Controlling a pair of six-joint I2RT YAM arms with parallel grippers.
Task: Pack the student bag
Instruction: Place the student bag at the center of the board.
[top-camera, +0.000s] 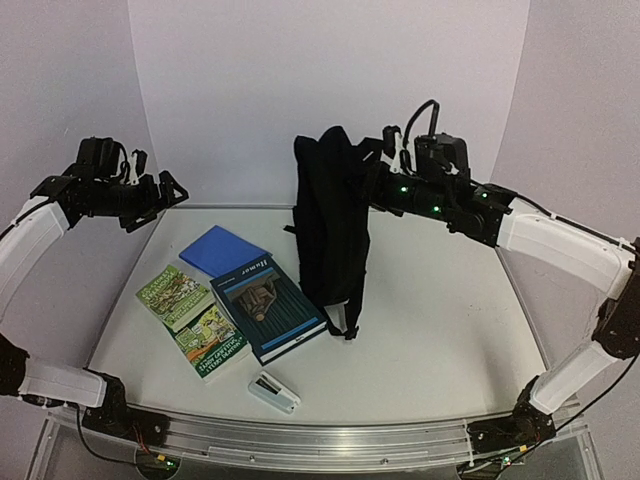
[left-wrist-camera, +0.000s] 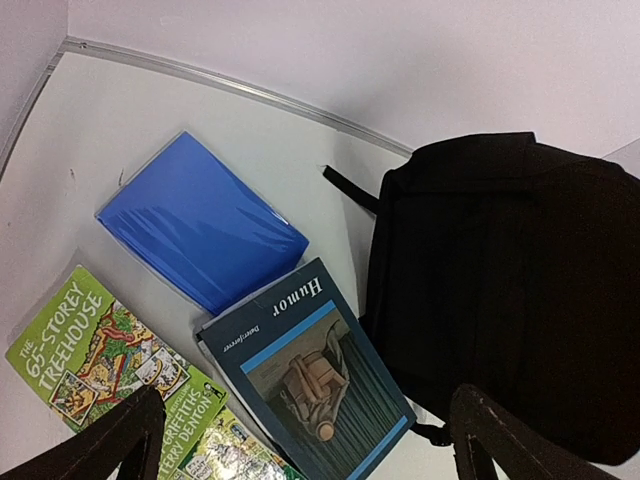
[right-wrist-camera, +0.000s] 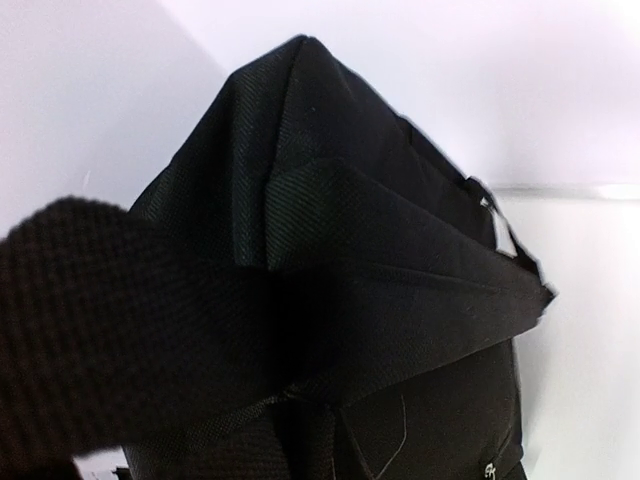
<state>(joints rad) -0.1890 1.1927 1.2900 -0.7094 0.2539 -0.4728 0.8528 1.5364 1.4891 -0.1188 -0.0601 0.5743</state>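
Observation:
The student bag (top-camera: 330, 220), black fabric with hanging straps, stands upright at the table's middle back; its top is lifted. My right gripper (top-camera: 372, 172) is at the bag's top and shut on its fabric. Black cloth of the bag (right-wrist-camera: 330, 250) fills the right wrist view and hides the fingers. My left gripper (top-camera: 165, 200) hovers open and empty above the table's back left. From the left wrist the bag (left-wrist-camera: 500, 290) is on the right, and the left gripper (left-wrist-camera: 308, 400) frames a dark blue "Humor" book (left-wrist-camera: 310, 370).
Left of the bag lie a blue folder (top-camera: 224, 250), the "Humor" book (top-camera: 268, 305) and two green illustrated books (top-camera: 175, 295) (top-camera: 213, 340). A small white stapler-like object (top-camera: 273, 391) sits near the front edge. The table's raised rim (left-wrist-camera: 230, 85) runs along the back.

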